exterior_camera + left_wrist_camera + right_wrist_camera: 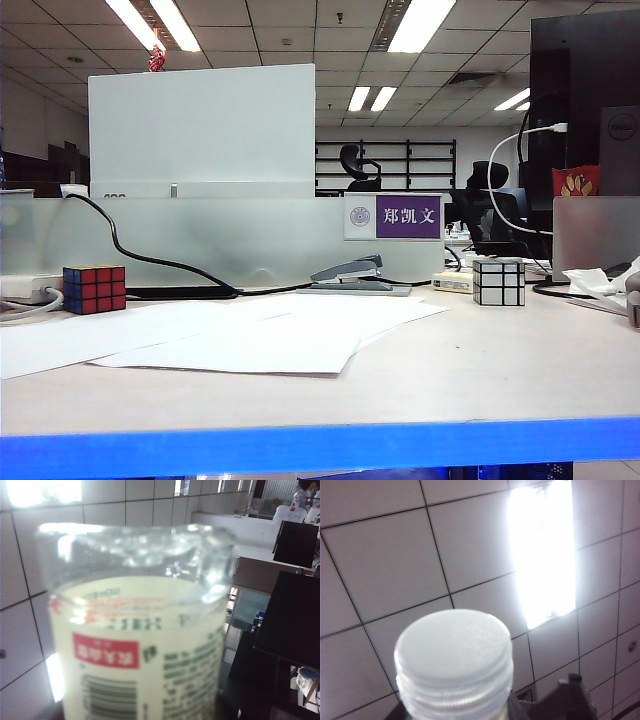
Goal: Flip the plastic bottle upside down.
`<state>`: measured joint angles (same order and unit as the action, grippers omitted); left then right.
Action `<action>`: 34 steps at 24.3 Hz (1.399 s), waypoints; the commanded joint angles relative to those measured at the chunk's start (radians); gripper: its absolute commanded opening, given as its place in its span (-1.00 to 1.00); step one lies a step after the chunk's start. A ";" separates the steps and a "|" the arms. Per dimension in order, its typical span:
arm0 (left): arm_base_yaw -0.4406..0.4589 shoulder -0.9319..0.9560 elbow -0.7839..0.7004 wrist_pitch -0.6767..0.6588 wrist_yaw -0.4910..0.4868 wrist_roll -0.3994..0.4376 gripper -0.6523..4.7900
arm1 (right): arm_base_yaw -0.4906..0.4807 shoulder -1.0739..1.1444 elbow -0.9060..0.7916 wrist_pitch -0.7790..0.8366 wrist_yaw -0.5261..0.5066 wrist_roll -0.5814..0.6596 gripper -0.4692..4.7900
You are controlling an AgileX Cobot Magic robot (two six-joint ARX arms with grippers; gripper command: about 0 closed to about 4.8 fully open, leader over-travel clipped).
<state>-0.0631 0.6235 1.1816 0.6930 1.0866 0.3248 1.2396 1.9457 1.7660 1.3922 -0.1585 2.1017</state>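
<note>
Bottle handover aloft: plastic bottle fills both wrist views, white cap facing ceiling panels. Right gripper most likely holds the bottle, left gripper's grip cannot be told; one hold should be firm before the other loosens.

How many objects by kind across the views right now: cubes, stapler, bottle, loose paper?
Cubes: 2, coloured cube and black-and-white cube
Stapler: 1
Plastic bottle: 1, seen only in the wrist views, not in the exterior view
Paper: a spread of overlapping sheets, count unclear
Total: 4 plus the paper
</note>
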 commanded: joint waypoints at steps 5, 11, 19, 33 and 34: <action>0.000 0.007 0.005 0.004 0.013 0.016 0.06 | 0.005 -0.009 0.005 0.019 -0.012 0.027 -0.84; 0.000 0.008 0.005 0.011 -0.033 0.016 0.15 | 0.014 -0.009 0.005 0.019 -0.016 0.027 -0.84; 0.000 0.009 0.005 0.025 -0.028 0.020 0.14 | 0.015 -0.009 0.005 0.013 -0.020 0.027 -0.84; 0.000 0.014 0.005 0.053 -0.060 0.019 -0.78 | 0.015 -0.009 0.006 0.021 -0.019 0.026 -0.83; 0.000 0.014 0.005 0.053 -0.067 0.018 -0.78 | 0.015 -0.009 0.006 0.021 -0.019 0.026 -0.80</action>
<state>-0.0635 0.6350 1.1816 0.7364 1.0756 0.3363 1.2488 1.9450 1.7660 1.3956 -0.1638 2.1017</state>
